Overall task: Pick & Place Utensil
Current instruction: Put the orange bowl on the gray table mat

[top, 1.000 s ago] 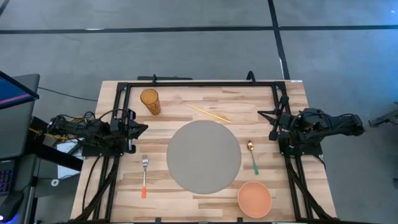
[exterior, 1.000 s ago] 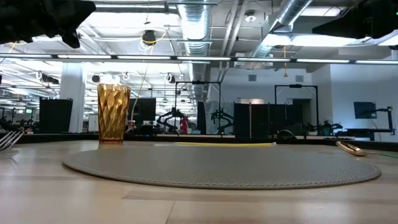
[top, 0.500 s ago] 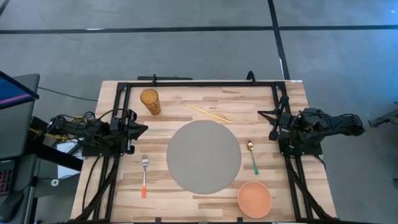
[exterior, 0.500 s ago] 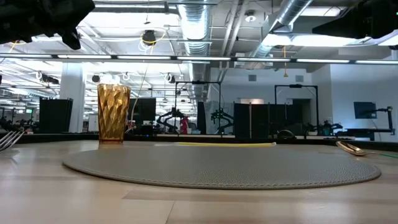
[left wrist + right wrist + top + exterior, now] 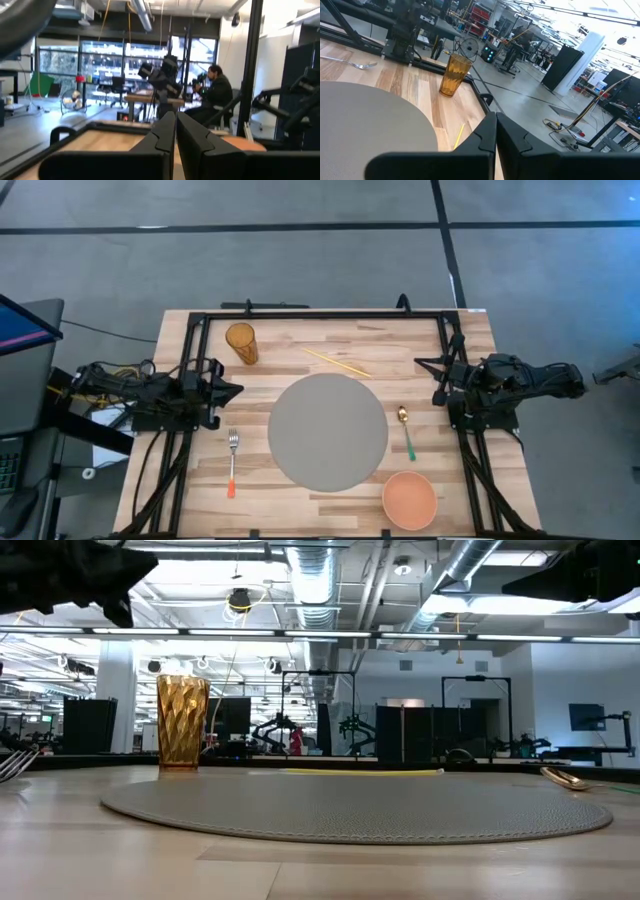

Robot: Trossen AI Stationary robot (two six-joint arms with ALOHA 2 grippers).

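Observation:
A fork with an orange handle (image 5: 232, 460) lies flat on the table, left of the round grey mat (image 5: 327, 430); its tines (image 5: 12, 765) show in the low view. A green-handled spoon (image 5: 405, 432) lies right of the mat. My left gripper (image 5: 238, 390) hovers shut over the table's left side, beyond the fork. My right gripper (image 5: 425, 365) hovers shut at the right side, beyond the spoon. Both pairs of fingers sit closed in their wrist views (image 5: 175, 120) (image 5: 496, 125). The right wrist view also catches the fork (image 5: 350, 62).
An amber ribbed cup (image 5: 241, 342) stands at the far left. Yellow chopsticks (image 5: 337, 362) lie beyond the mat, and an orange bowl (image 5: 409, 498) sits at the near right. A black frame (image 5: 320, 315) borders the table. A seated person (image 5: 215, 92) shows in the room behind.
My left gripper has edged slightly toward the table's middle; its dark outline in the low view has shifted a little. Nothing on the table has moved.

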